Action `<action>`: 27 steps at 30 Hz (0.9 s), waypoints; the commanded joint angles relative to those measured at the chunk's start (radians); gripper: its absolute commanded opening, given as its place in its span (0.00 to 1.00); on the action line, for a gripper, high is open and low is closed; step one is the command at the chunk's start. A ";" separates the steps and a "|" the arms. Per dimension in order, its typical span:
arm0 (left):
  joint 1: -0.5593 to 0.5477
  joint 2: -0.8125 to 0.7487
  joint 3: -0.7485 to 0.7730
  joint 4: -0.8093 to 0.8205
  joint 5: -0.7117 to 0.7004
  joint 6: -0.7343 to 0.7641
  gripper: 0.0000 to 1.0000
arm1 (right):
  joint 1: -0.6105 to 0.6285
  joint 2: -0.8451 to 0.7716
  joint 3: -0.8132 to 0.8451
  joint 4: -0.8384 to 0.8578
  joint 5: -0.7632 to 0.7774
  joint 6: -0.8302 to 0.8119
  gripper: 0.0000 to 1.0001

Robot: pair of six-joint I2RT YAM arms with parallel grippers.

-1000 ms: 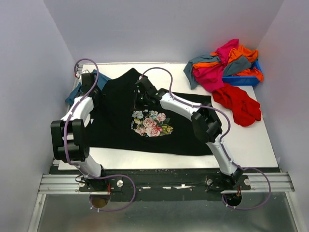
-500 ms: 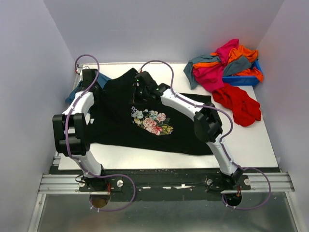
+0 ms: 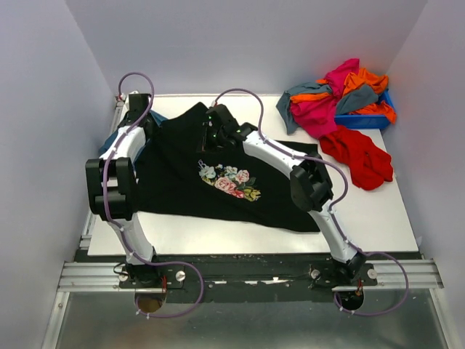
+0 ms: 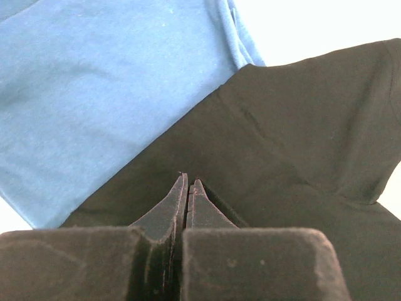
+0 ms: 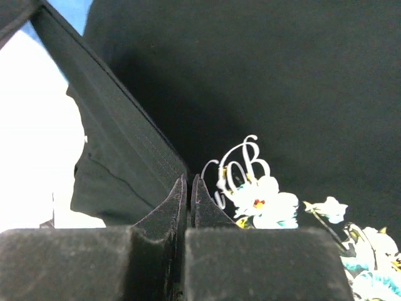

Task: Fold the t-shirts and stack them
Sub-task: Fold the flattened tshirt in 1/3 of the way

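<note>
Two pinches: left gripper [image 4: 188,183] and right gripper [image 5: 188,180] clenched on black t-shirt [image 3: 178,182], spread on surface [image 3: 378,218] centre to 10 o'clock. Risk: thin cloth slips free, or pull rucks teal-blue t-shirt [image 4: 94,94] underneath.

Only readable thing is some curly white lettering [image 5: 241,166] on the black t-shirt [image 5: 250,75], sitting right at the top of the floral print [image 5: 263,204]. Looks like "CB" to me, maybe "COB", honestly can't tell which.
</note>
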 commanded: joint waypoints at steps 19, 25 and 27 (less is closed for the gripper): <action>-0.103 -0.167 -0.102 0.042 -0.098 -0.006 0.76 | -0.065 -0.345 -0.525 0.043 0.159 -0.046 0.43; -0.149 -0.392 -0.337 -0.042 -0.182 -0.137 0.75 | -0.108 -0.708 -0.958 0.011 0.287 -0.080 0.38; -0.160 -0.472 -0.445 -0.048 -0.179 -0.193 0.75 | -0.131 -0.819 -1.102 -0.029 0.348 -0.077 0.39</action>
